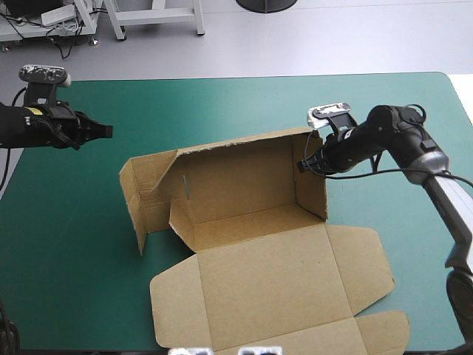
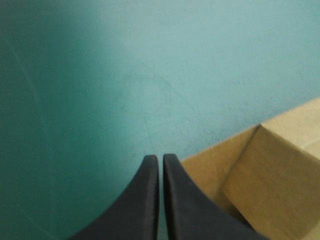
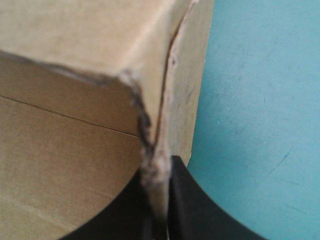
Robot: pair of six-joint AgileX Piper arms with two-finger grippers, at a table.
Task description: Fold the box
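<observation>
- Box [image 1: 259, 244] lay mid-table on the teal-green cover [image 1: 66, 244], with the lid flat toward the near edge and its side flaps spread.
- Long axis ran left to right. The back wall and both end walls stood raised, and the tray opened toward the near edge.
- Right gripper [image 1: 303, 164] pinched the far top corner of the right end wall, with the board between its fingers.
- Left gripper [image 1: 109, 130] hung with fingers pressed together near the far-left corner, not touching it.
- Open cover showed to the left, to the right and beyond.
</observation>
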